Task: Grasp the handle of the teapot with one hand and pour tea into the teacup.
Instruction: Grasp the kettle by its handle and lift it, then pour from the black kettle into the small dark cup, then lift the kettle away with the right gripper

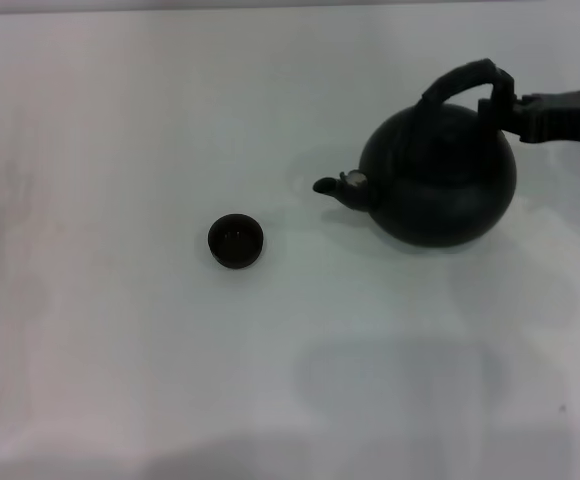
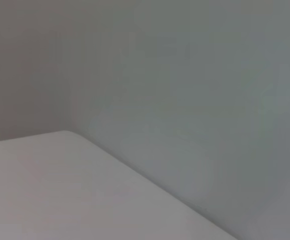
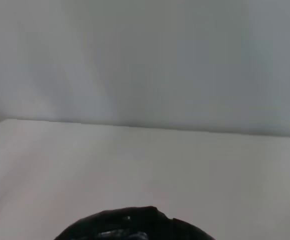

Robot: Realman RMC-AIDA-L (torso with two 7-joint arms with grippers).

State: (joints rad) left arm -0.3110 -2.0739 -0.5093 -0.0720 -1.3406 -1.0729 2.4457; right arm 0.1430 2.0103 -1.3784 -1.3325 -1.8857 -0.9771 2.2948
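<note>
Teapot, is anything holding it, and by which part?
The right pincer is at the handle of the teapot, apparently gripping it; the closure itself is hidden.

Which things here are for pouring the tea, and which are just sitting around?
For the job:
teapot
handle, with the right gripper at it
teacup, off to the spout's side

Just there:
table; nothing else lies on it.
</note>
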